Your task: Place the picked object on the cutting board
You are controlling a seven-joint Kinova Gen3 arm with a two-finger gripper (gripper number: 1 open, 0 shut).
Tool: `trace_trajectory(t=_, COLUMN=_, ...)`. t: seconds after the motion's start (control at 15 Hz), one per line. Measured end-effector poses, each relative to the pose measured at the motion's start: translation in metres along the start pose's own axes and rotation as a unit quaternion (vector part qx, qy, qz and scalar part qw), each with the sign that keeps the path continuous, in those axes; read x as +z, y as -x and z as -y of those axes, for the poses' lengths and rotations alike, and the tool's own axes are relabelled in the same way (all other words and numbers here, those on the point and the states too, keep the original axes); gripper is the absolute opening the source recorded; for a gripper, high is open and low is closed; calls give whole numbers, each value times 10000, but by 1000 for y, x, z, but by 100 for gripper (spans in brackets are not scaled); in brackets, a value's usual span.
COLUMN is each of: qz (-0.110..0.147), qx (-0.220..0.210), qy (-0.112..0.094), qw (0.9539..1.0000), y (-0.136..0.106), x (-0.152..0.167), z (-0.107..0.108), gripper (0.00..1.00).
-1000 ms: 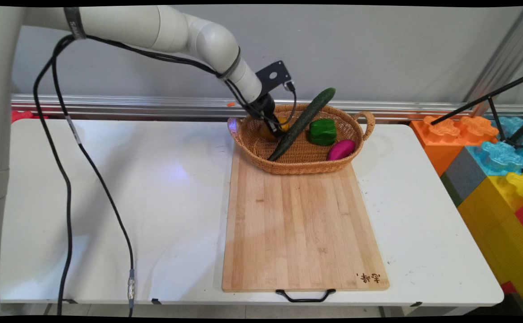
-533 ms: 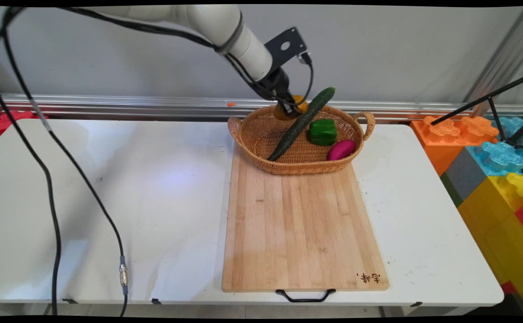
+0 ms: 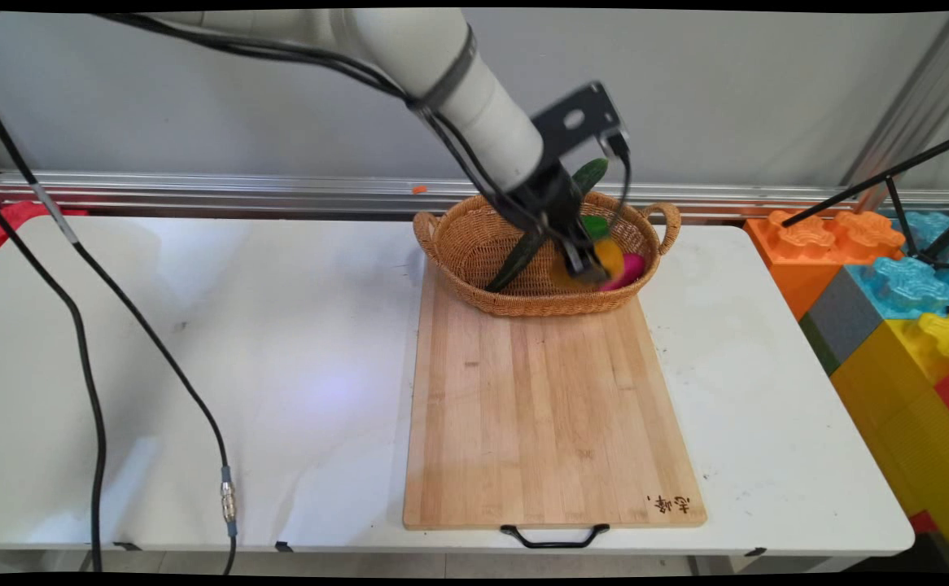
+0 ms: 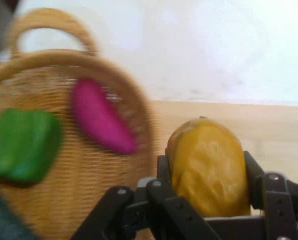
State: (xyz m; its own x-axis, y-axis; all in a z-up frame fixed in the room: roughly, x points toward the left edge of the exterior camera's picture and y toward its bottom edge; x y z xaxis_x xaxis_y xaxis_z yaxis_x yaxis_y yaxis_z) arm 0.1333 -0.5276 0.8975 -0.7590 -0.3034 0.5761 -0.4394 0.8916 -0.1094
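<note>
My gripper [image 3: 584, 264] [image 4: 209, 175] is shut on a yellow-orange fruit [image 3: 607, 258] [image 4: 209, 167], carried in the air over the near right part of a wicker basket [image 3: 474, 244] [image 4: 113, 210]. Inside the basket lie a long cucumber [image 3: 515, 264], leaning out over the far rim, a green pepper [image 3: 596, 225] [image 4: 23, 145] and a magenta vegetable [image 3: 631, 268] [image 4: 101, 122]. The arm hides part of the pepper and the cucumber in the main view. A wooden cutting board [image 3: 548, 407] [image 4: 269, 130] lies in front of the basket.
The basket rests on the board's far end on a white table [image 3: 198, 342]. Black cables [image 3: 84, 350] hang over the table's left side. Coloured foam blocks [image 3: 889, 285] stand beyond the right edge, with a black tripod leg [image 3: 873, 179] above them.
The gripper lifted the yellow-orange fruit out of the basket's far left side, then swung right and toward the near side, now over the basket's near right part. The other vegetables have not moved.
</note>
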Motion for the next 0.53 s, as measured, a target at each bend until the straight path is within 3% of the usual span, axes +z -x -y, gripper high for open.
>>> trace_trajectory(t=0.27, qz=-2, qx=161, qy=254, qw=9995, y=3, x=32, z=-35, gripper=0)
trace_trajectory(t=0.53, qz=120, qx=241, qy=229, qw=9994, y=14, x=75, z=-51, gripper=0)
